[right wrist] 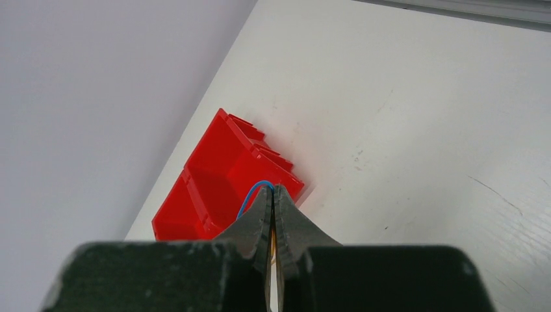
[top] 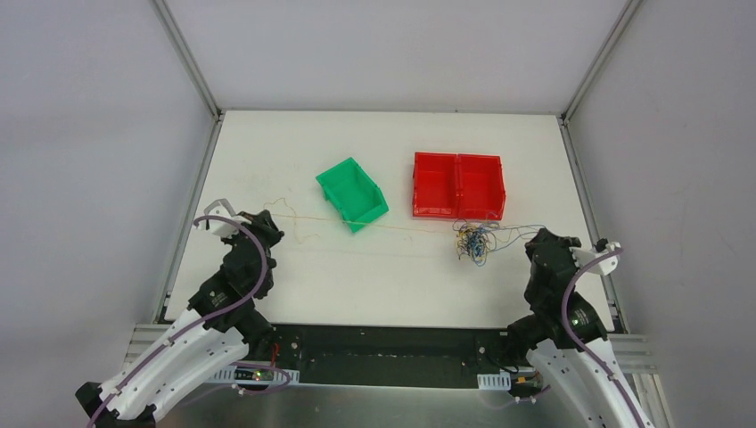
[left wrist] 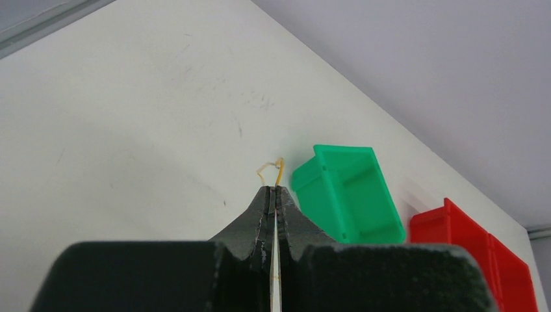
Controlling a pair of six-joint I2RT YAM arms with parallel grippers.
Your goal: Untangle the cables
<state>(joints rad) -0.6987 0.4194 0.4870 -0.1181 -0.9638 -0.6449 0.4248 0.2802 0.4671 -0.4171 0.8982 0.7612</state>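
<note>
A yellow strand (top: 419, 228), pinched tight in the left gripper (left wrist: 275, 190), runs rightward to the tangle (top: 472, 242) (right gripper (right wrist: 273, 188) nips a blue wire (right wrist: 250, 194)).

Light: shining bright, even, from overhead.
Shadows: lying soft beside green bin (top: 352, 194).
Focus: blurring on near fingers (left wrist: 253, 224).

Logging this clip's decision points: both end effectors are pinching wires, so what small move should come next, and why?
Probably ease the left end effector farther left: its yellow strand runs taut to the tangle, which the right end effector anchors by a blue wire, so pulling may slide it free.
</note>
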